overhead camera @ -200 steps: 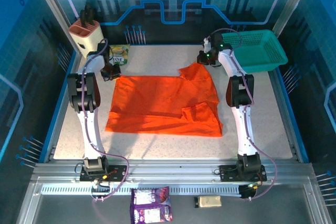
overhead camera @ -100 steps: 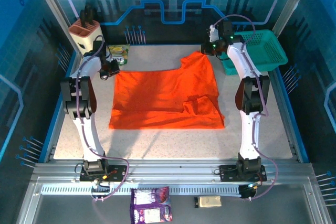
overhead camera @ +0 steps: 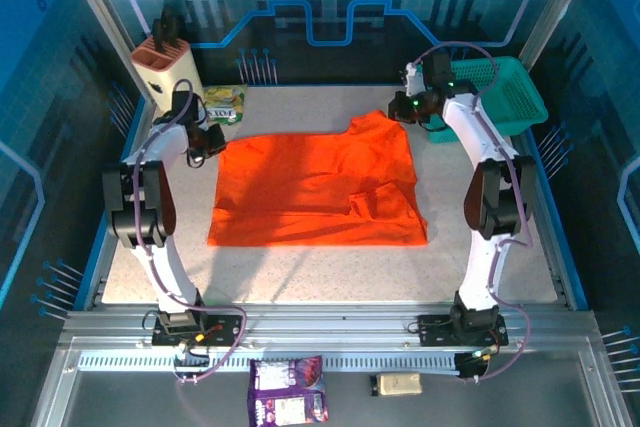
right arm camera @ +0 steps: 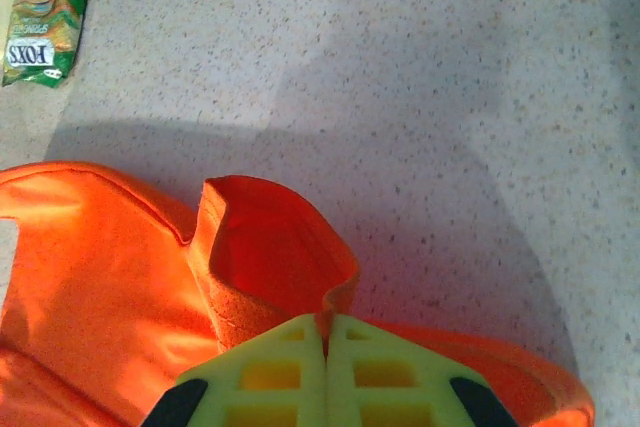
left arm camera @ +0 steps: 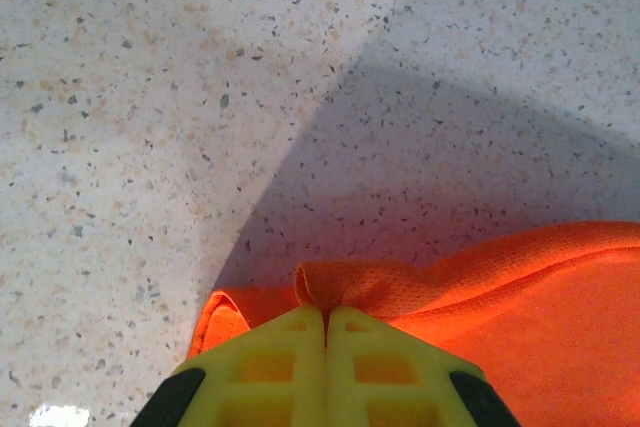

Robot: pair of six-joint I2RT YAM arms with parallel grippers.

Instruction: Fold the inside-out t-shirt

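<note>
Speckled pale tabletop (overhead camera: 300, 267), enclosed by blue panelled walls, is bearing the inside-out t-shirt (overhead camera: 320, 192). The bright orange garment is lying spread across the middle of the surface, mostly flat, with a rumpled fold sitting on its right part and shallow wrinkles running toward the near hem.

The left gripper (overhead camera: 212, 139) is reaching to the far left corner of the shirt. In the left wrist view its yellow fingers (left arm camera: 280, 347) are pressing together, clenching a small pinch of orange mesh cloth that is bunching just ahead of the tips.

The right gripper (overhead camera: 397, 112) is working at the far right corner of the shirt, just beside the teal mesh basket (overhead camera: 510, 97). In the right wrist view its yellow fingers (right arm camera: 385, 372) are likewise meeting along a thin seam, grasping the cloth, and a curled flap of fabric is standing up just beyond the fingertips.

A beige holder (overhead camera: 165, 67) is standing at the far left corner of the table, and a green snack packet (overhead camera: 225, 102) is lying beside it, just beyond the shirt's far edge. A purple packet (overhead camera: 288, 392) and a small tan object (overhead camera: 398, 383) are resting on the grey ledge in front of the arm bases.
</note>
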